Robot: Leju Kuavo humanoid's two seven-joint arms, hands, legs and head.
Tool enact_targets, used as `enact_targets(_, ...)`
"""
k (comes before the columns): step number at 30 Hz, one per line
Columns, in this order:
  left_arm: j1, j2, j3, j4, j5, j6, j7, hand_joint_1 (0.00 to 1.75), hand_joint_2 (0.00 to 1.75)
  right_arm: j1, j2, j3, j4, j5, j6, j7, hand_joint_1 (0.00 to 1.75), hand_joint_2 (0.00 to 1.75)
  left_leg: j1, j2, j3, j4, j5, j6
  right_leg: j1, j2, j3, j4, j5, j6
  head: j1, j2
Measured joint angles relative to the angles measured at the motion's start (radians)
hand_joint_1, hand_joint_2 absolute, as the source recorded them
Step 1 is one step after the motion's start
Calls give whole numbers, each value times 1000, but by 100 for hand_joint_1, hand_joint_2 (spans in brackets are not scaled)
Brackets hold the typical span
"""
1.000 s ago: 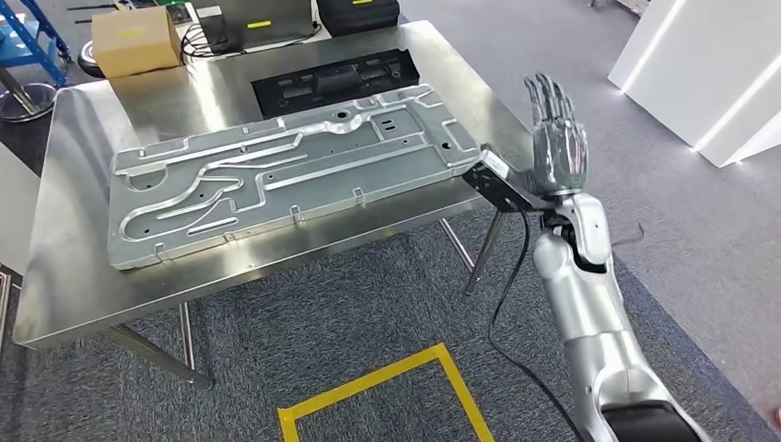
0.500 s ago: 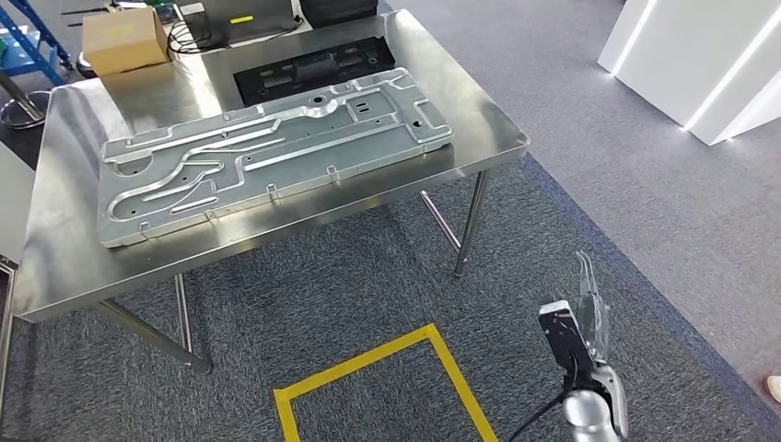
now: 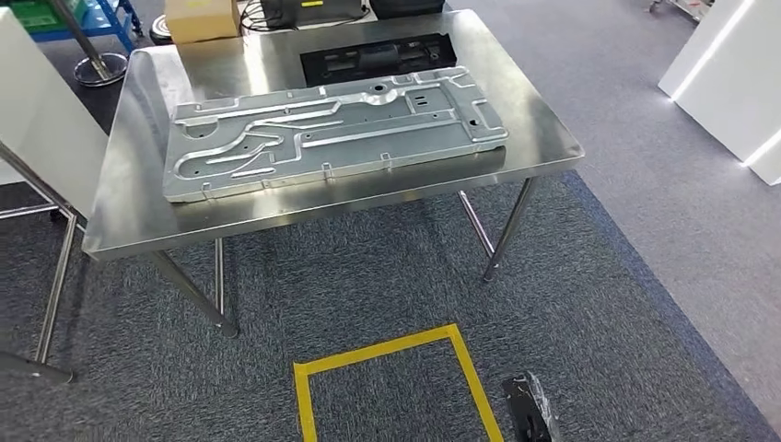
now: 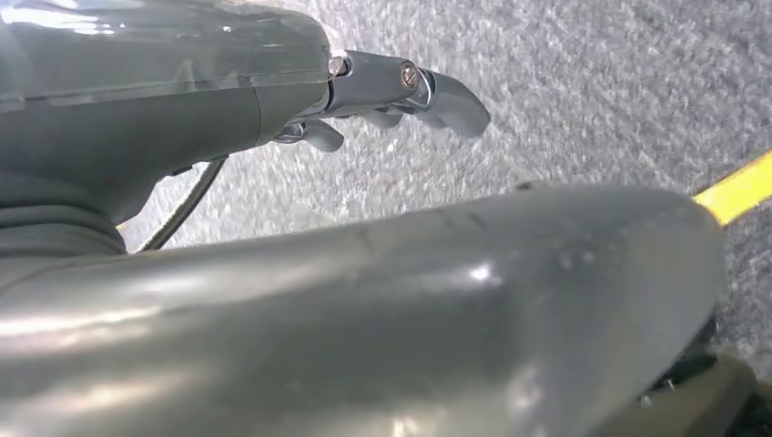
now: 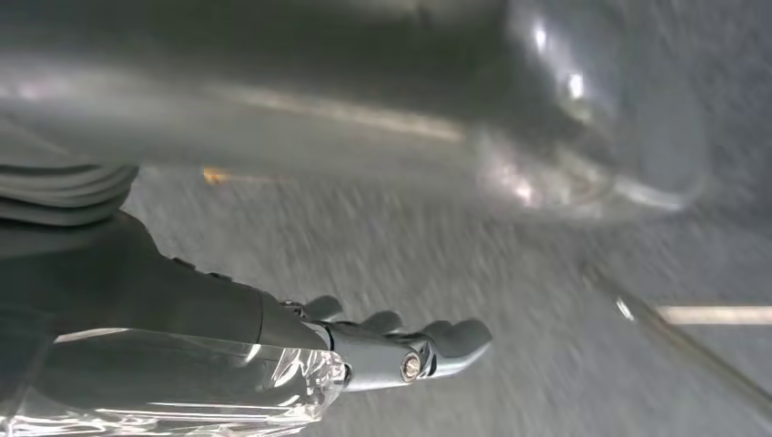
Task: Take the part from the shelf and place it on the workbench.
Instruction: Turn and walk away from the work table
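Note:
The part, a large silver stamped metal panel (image 3: 332,133), lies flat on the steel workbench (image 3: 543,138) ahead of me in the head view. Nothing touches it. My left hand (image 4: 273,100) hangs over grey carpet, its fingers (image 4: 437,91) stretched out and holding nothing. My right hand (image 5: 273,355) also hangs above the carpet with its fingers (image 5: 446,341) extended and nothing in them. The black camera box at my right wrist (image 3: 528,410) pokes in at the bottom of the head view, well short of the bench.
A black tray-like part (image 3: 378,57) and a cardboard box (image 3: 201,18) sit at the bench's far side. A white panel behind a metal frame (image 3: 46,120) stands at the left. Yellow floor tape (image 3: 396,364) marks a square on the carpet before the bench.
My right arm dropped from beside the bench's corner to hanging low. The camera swung, so the bench sits further right and higher in the picture. The panel stays on the bench.

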Motion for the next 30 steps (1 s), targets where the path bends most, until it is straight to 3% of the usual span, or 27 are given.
enact_targets(2,0,-1,0,0,0,0,0,0,0,-3,10,-9,45,0,0,2,0,0,1,-24,-12,3,7,-1,-7,18,-48,114,-47,7,0,0)
enact_targets(3,2,-2,0,0,0,0,0,0,0,-4,14,-12,60,0,0,2,0,0,2,-36,-17,6,10,-4,-10,20,-54,131,-45,10,0,0)
enact_targets(5,5,-2,0,0,0,0,0,0,0,-9,20,-14,79,0,-1,3,0,0,5,-58,-25,15,11,-10,-17,27,-20,70,4,15,0,0)
enact_targets(7,2,-2,0,0,0,0,0,0,0,-18,22,-17,97,0,-1,2,0,0,7,-80,-39,34,8,-20,-26,69,41,-55,52,18,0,0)
enact_targets(9,-1,-2,-1,0,0,0,0,0,0,-24,22,-21,115,1,0,10,0,0,8,-102,-56,48,9,-36,-27,98,68,-119,65,14,0,0)
enact_targets(11,1,-2,-3,0,0,2,0,0,0,-25,22,-25,130,6,15,53,0,0,12,-120,-64,48,15,-50,-23,80,66,-122,67,1,0,0)
enact_targets(13,6,-1,-3,0,1,5,2,0,0,-26,16,-26,150,13,48,128,0,0,13,-98,-79,73,-3,-59,-23,58,67,-128,74,-15,0,0)
enact_targets(15,7,-2,-3,0,3,10,4,0,0,-16,3,-27,175,14,84,195,0,0,13,-52,-121,172,-65,-64,-20,30,66,-132,76,-27,0,0)
enact_targets(17,10,-2,-3,0,4,15,5,0,0,5,-11,-31,198,10,110,238,0,0,13,-33,-173,297,-125,-68,-14,-3,65,-131,75,-32,0,0)
enact_targets(18,13,-2,-3,0,4,16,7,0,0,15,-15,-33,208,6,120,255,0,0,14,-30,-181,327,-132,-69,-11,-18,65,-130,74,-33,0,0)
enact_targets(19,18,-2,-3,0,3,16,11,0,0,21,-19,-36,216,2,130,273,0,0,14,-27,-171,318,-121,-68,-9,-30,65,-130,73,-33,0,0)
enact_targets(20,21,-2,-3,0,3,16,15,0,0,25,-21,-40,224,-1,140,292,0,0,13,-21,-142,272,-95,-64,-7,-40,66,-129,72,-33,0,0)
enact_targets(22,23,1,-3,0,2,16,20,0,0,30,-23,-47,235,0,161,337,0,0,6,-3,-61,133,-44,-50,-4,-54,68,-129,69,-29,0,0)
enact_targets(24,20,4,-3,0,1,18,20,0,0,34,-23,-52,245,10,176,382,0,0,-3,10,-20,55,-29,-38,-2,-62,69,-128,68,-19,0,0)
enact_targets(26,22,6,-3,0,1,20,20,0,0,35,-23,-55,252,27,185,428,0,0,-5,9,-19,44,-28,-30,-2,-68,72,-130,71,-9,0,0)
enact_targets(28,24,8,-3,0,4,20,21,0,0,38,-23,-55,257,45,196,475,0,0,1,7,-15,29,-15,-20,-4,-49,71,-122,59,1,0,0)
enact_targets(30,18,8,-3,0,8,15,27,0,0,42,-22,-55,264,63,210,526,0,0,6,3,-15,20,-2,-11,-7,-8,41,-46,-2,9,0,0)
